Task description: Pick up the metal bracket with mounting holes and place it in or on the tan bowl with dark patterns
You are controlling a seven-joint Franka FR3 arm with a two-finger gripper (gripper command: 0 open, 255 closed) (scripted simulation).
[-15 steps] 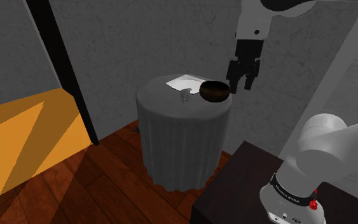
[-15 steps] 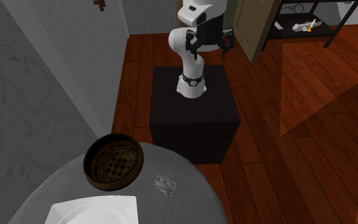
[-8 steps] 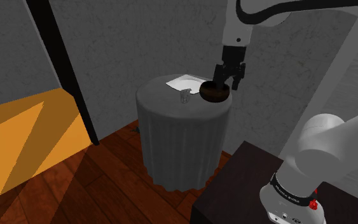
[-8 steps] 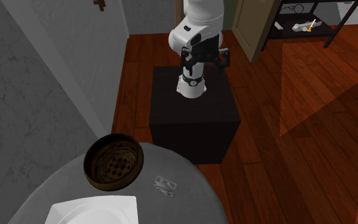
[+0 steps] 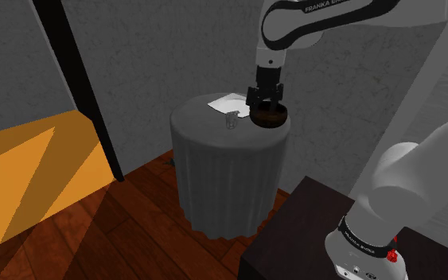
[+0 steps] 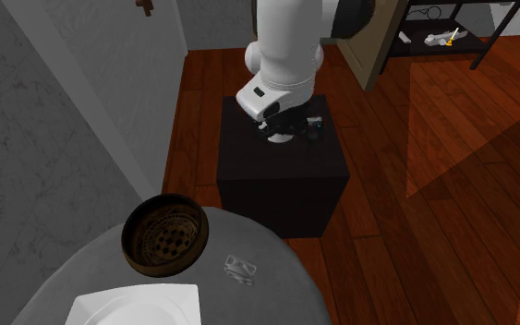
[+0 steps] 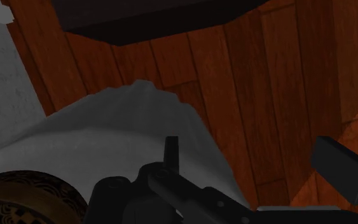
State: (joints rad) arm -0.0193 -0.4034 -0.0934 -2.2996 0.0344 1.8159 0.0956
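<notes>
Resting on the table [image 5: 202,126] near the bowl [image 6: 164,233], the pale bracket [image 6: 240,268] looks light, stiff, thin; jaws, apart and empty, should pinch its long edges

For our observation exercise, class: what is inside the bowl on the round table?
The bowl holds nothing; its patterned bottom is bare. The bracket lies beside it on the table. In the shoulder view the gripper covers part of its inside.

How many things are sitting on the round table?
3: a bowl by the table's edge nearest the stand, a small bracket beside it, not touching, and a white plate farther from the stand. Nothing looks hidden.
</notes>
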